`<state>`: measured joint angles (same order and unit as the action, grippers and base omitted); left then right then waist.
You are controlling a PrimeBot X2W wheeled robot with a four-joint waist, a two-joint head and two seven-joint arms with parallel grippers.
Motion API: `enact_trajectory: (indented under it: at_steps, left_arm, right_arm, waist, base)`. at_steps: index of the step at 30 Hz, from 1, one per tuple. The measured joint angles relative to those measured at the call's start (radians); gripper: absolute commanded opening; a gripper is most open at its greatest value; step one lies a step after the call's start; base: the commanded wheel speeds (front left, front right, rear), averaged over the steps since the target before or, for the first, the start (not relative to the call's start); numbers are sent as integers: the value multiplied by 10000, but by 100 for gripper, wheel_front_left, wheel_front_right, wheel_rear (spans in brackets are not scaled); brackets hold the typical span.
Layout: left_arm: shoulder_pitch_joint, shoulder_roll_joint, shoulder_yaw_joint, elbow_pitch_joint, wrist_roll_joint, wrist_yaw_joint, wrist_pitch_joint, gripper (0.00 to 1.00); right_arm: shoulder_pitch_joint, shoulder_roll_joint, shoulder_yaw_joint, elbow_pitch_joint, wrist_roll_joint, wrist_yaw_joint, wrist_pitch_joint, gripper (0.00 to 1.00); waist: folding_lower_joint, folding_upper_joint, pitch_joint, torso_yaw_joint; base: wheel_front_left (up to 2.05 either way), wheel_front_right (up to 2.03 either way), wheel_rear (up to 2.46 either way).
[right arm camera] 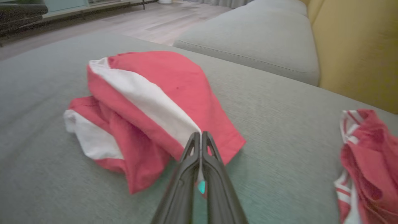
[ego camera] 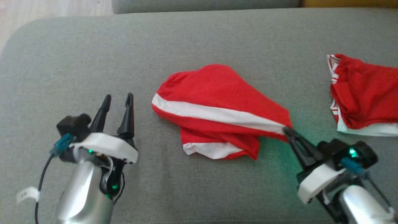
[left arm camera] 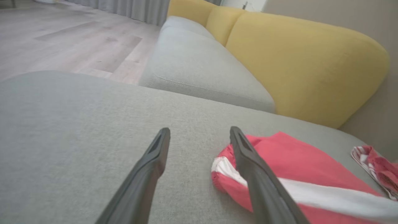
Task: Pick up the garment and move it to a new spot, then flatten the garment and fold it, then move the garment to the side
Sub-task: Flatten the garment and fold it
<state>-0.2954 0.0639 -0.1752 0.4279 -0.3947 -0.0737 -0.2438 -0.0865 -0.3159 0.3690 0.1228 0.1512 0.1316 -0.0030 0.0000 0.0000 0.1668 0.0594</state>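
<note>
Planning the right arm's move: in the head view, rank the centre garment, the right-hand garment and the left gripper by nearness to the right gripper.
1. Centre garment, pinched in the right gripper.
2. Right-hand garment, right edge.
3. Left gripper, far left.

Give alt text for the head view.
The right gripper pinches a corner of a crumpled red fabric garment with a white stripe on a grey upholstered cushion. The open left gripper sits apart, lower left; another red garment lies far right.

Two red-and-white garments (ego camera: 217, 90) (ego camera: 363, 90), two tools (ego camera: 118, 96) (ego camera: 286, 129), two grey seat cushions (left arm camera: 62, 140) (left arm camera: 199, 68).
</note>
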Motion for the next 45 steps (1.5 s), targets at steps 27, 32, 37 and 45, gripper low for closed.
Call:
enact_trajectory:
  at_steps: [27, 32, 37, 45]
  left_arm:
    - [-1295, 1647, -3906, 570, -2709, -508, 1396, 100]
    - [-1344, 1921, -4621, 125, -3492, -508, 1381, 100]
    - [-1459, 2150, -4911, 188, -3764, -508, 1363, 100]
    - [-1882, 2213, -5536, 591, -4220, -508, 1344, 100]
  right_arm:
    - [-518, 322, -1538, 1005, -196, 0, -161, 0]
    - [-529, 322, -1542, 1062, -194, 0, -161, 0]
    - [-584, 326, -1532, 1068, -196, 0, -161, 0]
    - [-735, 332, -1492, 1076, -196, 0, -161, 0]
  waist:
    - [0, 0, 915, -289]
    - [0, 0, 913, -267]
    - [0, 0, 943, -304]
    - [0, 0, 996, -430]
  base:
    - [0, 0, 0]
    - [0, 0, 0]
    - [0, 0, 0]
    - [0, 0, 0]
